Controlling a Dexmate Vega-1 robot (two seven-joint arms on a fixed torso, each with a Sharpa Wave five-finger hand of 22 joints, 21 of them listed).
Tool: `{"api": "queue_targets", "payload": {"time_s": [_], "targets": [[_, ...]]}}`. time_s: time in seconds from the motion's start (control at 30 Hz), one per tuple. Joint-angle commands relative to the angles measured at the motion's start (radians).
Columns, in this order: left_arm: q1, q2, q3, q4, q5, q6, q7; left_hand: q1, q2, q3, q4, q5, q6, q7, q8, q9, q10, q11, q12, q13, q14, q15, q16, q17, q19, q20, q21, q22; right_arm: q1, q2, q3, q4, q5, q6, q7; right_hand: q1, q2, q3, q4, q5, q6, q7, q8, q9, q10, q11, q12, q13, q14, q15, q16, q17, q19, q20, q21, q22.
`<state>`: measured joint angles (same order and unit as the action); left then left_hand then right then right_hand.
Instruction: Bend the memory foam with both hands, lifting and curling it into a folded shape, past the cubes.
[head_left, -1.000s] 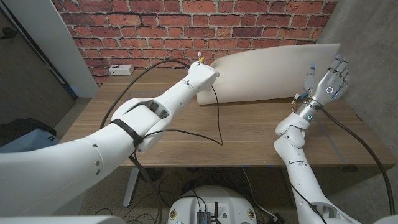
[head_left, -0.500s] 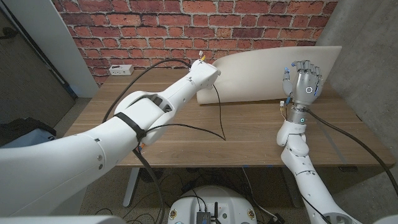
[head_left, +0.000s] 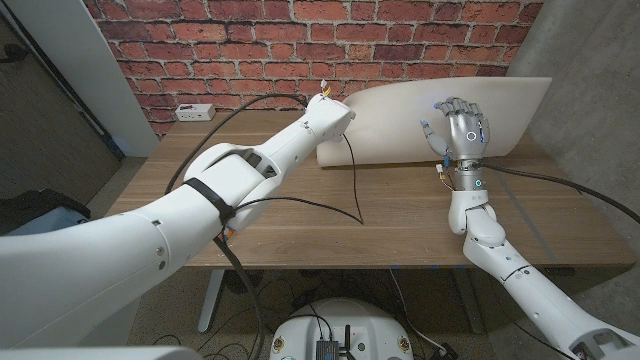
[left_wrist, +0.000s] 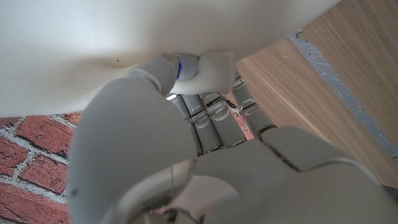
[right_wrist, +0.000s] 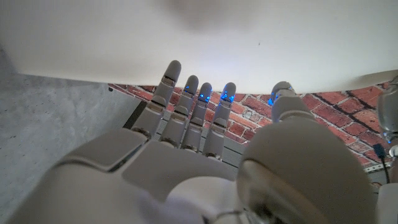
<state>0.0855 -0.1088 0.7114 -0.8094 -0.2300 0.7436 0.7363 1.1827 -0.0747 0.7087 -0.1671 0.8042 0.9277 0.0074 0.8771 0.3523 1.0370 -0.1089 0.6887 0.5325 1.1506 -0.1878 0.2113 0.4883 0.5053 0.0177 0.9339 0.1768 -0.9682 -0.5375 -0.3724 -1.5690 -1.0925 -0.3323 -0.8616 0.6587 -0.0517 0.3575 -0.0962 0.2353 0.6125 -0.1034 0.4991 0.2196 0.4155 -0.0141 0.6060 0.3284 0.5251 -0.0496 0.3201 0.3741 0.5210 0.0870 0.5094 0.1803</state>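
A red brick wall backs the wooden worktop (head_left: 400, 215), with grey concrete to the right. The memory foam (head_left: 400, 125) — a pale cream slab — stands raised on its long edge at the far side of the worktop, leaning up toward the wall and bowed along its length. The left hand (left_wrist: 205, 93) holds the foam's left end: in the left wrist view its fingers (left_wrist: 214, 109) curl behind the slab while the thumb presses into the front, denting it. The right hand (head_left: 462, 128) stands upright in front of the foam's right half, fingers (right_wrist: 199, 109) apart and extended, palm toward the slab — whether they touch it cannot be told. A black cable (head_left: 352, 190) loops from the left arm across the worktop. A small white box lies at the far left corner; no writing on it is legible.
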Motion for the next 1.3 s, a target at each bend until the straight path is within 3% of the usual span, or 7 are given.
{"api": "queue_targets", "payload": {"time_s": [0.03, 0.27, 0.33, 0.5, 0.7, 1.07, 1.3], "targets": [[0.0, 0.003, -0.005, -0.004, -0.008, -0.014, 0.003, 0.001, 0.006, 0.006, 0.002, 0.007, -0.003, 0.007, 0.005, 0.002, 0.017, -0.016, 0.014, 0.194, 0.009, -0.003, 0.006, 0.003, -0.001, 0.0, 0.006, 0.002, 0.096, -0.184, -0.212, -0.057, 0.113, -0.11, 0.298, -0.013, -0.007, 0.0, -0.002, 0.014, -0.021, -0.004, -0.02, -0.009, -0.021, -0.002, -0.028, -0.014, -0.029, -0.074, -0.021, -0.013, -0.022, 0.015, -0.016, -0.001], [0.015, 0.021, -0.006, -0.043, -0.012, -0.008, -0.006, -0.001, 0.006, 0.007, 0.003, 0.008, -0.007, 0.001, 0.008, 0.006, 0.015, -0.014, 0.015, 0.195, 0.007, -0.004, 0.004, 0.005, -0.001, 0.0, 0.008, 0.002, 0.159, -0.192, -0.277, -0.033, 0.148, -0.124, 0.341, -0.016, -0.011, 0.001, -0.006, 0.023, -0.014, -0.02, -0.025, -0.015, -0.025, -0.006, -0.042, -0.025, -0.045, -0.078, -0.033, -0.022, -0.029, 0.009, -0.025, -0.002], [0.019, 0.029, -0.005, -0.057, -0.013, -0.003, -0.011, 0.0, 0.007, 0.007, 0.003, 0.007, -0.01, 0.002, 0.008, 0.007, 0.016, -0.016, 0.014, 0.191, 0.005, -0.004, 0.004, 0.007, -0.003, 0.001, 0.008, 0.002, 0.174, -0.19, -0.289, -0.026, 0.161, -0.126, 0.35, -0.025, 0.002, 0.005, 0.001, 0.032, -0.028, -0.022, -0.039, -0.019, -0.036, -0.015, -0.06, -0.035, -0.055, -0.079, -0.04, -0.03, -0.035, 0.005, -0.033, -0.003], [0.034, 0.05, -0.003, -0.1, -0.013, 0.012, -0.022, -0.001, 0.014, 0.004, 0.005, 0.005, -0.018, -0.002, 0.007, 0.006, 0.006, -0.013, 0.016, 0.198, -0.001, -0.005, 0.004, 0.012, -0.009, 0.004, 0.008, 0.002, 0.207, -0.179, -0.314, -0.005, 0.191, -0.136, 0.355, -0.076, 0.066, 0.011, 0.043, 0.042, -0.045, -0.031, -0.068, -0.027, -0.052, -0.019, -0.099, -0.063, -0.08, -0.076, -0.053, -0.04, -0.055, 0.009, -0.055, -0.003], [0.056, 0.079, 0.019, -0.164, 0.009, 0.022, -0.025, -0.003, 0.024, -0.007, 0.008, -0.005, -0.034, -0.004, 0.004, 0.006, -0.005, -0.021, 0.009, 0.19, -0.015, -0.004, -0.004, 0.011, -0.026, 0.006, 0.007, 0.003, 0.25, -0.165, -0.353, 0.015, 0.203, -0.156, 0.383, -0.113, 0.1, 0.009, 0.067, 0.033, -0.092, -0.042, -0.106, -0.031, -0.073, -0.035, -0.134, -0.084, -0.093, -0.075, -0.059, -0.048, -0.064, 0.003, -0.07, -0.003], [0.129, 0.147, 0.063, -0.334, 0.078, 0.006, -0.017, -0.016, 0.078, -0.064, 0.024, -0.073, -0.076, 0.001, -0.026, -0.025, -0.05, -0.02, -0.026, 0.133, -0.045, 0.013, -0.013, -0.002, -0.072, 0.026, 0.013, 0.008, 0.32, -0.128, -0.422, 0.068, 0.204, -0.213, 0.44, -0.132, 0.092, -0.004, 0.069, 0.023, -0.137, -0.046, -0.14, -0.032, -0.097, -0.038, -0.166, -0.1, -0.115, -0.072, -0.072, -0.06, -0.077, 0.006, -0.086, -0.004], [0.182, 0.179, 0.056, -0.428, 0.109, -0.021, 0.004, -0.058, 0.114, -0.119, 0.039, -0.139, -0.151, 0.019, -0.081, -0.054, -0.104, 0.007, -0.049, 0.089, -0.081, 0.03, -0.015, -0.004, -0.107, 0.038, 0.018, 0.009, 0.359, -0.098, -0.458, 0.108, 0.209, -0.249, 0.462, -0.138, 0.092, -0.011, 0.069, 0.02, -0.145, -0.045, -0.149, -0.032, -0.096, -0.038, -0.174, -0.105, -0.114, -0.072, -0.069, -0.061, -0.076, 0.007, -0.09, -0.003]]}}
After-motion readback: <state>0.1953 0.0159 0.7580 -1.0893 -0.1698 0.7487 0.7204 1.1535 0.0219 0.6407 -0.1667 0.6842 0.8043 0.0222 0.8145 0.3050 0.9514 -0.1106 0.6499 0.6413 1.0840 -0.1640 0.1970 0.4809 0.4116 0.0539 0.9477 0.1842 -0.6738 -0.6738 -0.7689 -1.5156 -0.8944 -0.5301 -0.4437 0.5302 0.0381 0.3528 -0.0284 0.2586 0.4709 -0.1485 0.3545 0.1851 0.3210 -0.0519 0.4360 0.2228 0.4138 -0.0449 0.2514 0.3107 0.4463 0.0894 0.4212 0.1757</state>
